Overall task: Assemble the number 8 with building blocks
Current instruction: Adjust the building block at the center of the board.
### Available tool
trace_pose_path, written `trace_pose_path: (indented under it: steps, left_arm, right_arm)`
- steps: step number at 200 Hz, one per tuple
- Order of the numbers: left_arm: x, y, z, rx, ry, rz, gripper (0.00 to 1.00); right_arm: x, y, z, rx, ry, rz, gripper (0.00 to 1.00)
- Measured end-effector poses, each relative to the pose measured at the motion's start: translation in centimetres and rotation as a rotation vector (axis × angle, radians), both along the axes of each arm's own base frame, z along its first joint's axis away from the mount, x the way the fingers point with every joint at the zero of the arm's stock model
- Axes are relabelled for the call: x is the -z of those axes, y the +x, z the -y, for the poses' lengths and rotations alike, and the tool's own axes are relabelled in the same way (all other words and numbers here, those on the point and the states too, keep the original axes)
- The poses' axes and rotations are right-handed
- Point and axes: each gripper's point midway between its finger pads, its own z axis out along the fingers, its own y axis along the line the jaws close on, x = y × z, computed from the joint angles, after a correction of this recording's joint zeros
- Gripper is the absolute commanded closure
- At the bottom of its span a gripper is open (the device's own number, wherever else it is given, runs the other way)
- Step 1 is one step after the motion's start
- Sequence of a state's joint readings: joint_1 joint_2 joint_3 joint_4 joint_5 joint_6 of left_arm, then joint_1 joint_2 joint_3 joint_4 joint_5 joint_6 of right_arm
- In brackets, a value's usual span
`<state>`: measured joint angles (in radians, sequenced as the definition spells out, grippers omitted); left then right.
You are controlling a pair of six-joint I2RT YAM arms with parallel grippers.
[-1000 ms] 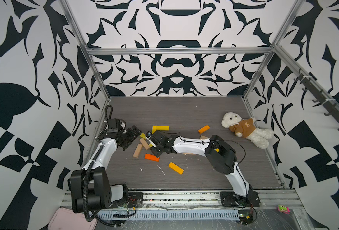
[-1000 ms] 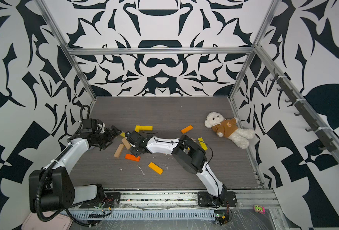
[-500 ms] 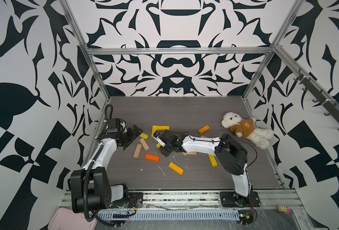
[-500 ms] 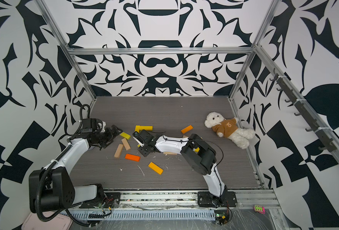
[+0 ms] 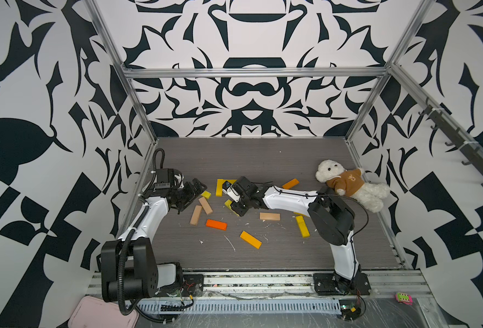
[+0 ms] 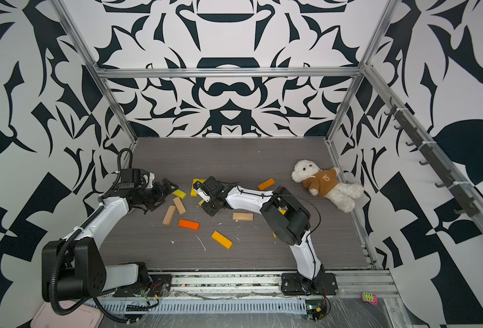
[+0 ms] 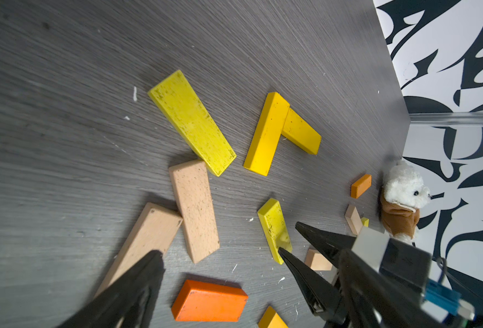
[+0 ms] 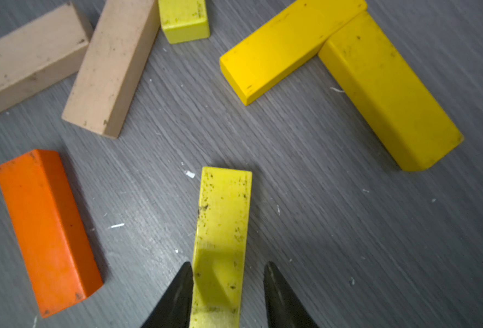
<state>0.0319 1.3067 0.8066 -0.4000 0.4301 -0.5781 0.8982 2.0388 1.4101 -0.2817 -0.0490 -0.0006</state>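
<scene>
Building blocks lie scattered on the grey floor. My right gripper [image 8: 228, 265] is open, its fingers either side of one end of a lemon-yellow block [image 8: 223, 210], one finger against it and a gap at the other. In both top views this gripper [image 5: 236, 208] [image 6: 210, 208] sits mid-floor. Two yellow blocks [image 8: 288, 48] form an L just beyond. Two tan blocks [image 5: 205, 205] [image 5: 195, 215] and an orange block [image 5: 216, 224] lie to its left. My left gripper [image 5: 196, 188] [image 7: 240, 272] is wide open and empty, above the tan blocks [image 7: 195, 210].
A teddy bear [image 5: 345, 184] lies by the right wall. More blocks are spread around: amber [image 5: 251, 239] toward the front, tan [image 5: 269, 216], yellow [image 5: 302, 226] beside the right arm's elbow, orange [image 5: 290, 183] further back. White crumbs dot the floor.
My right gripper has shifted a little to the right with the lemon-yellow block and its jaws have widened off it. The right elbow swung right. The left arm stayed still.
</scene>
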Motion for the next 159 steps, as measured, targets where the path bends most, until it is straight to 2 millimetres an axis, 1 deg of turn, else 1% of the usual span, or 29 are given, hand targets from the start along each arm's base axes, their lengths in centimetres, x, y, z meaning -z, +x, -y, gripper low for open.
trace_pose_path:
  steps: [27,65,84,136,159]
  left_arm:
    - [0.5,-0.1,0.7,0.021,0.003,-0.013,0.01]
    - [0.8,-0.1,1.3,0.040,0.010,-0.016,0.01]
    - [0.8,0.0,1.4,0.042,0.013,-0.014,0.01]
    - [0.9,0.2,1.5,0.044,0.017,-0.018,0.01]
    - [0.7,0.3,1.6,0.043,0.016,-0.012,0.01]
  right_arm:
    - [-0.1,-0.1,0.2,0.003,-0.003,0.001,0.44]
    - [-0.8,-0.7,1.4,0.050,-0.010,0.011,0.44]
    - [-1.1,-0.9,1.5,0.083,-0.014,0.021,0.43]
    - [-0.5,-2.5,1.0,0.168,-0.027,0.024,0.39]
    - [-0.3,-2.6,1.4,0.226,-0.037,0.037,0.39]
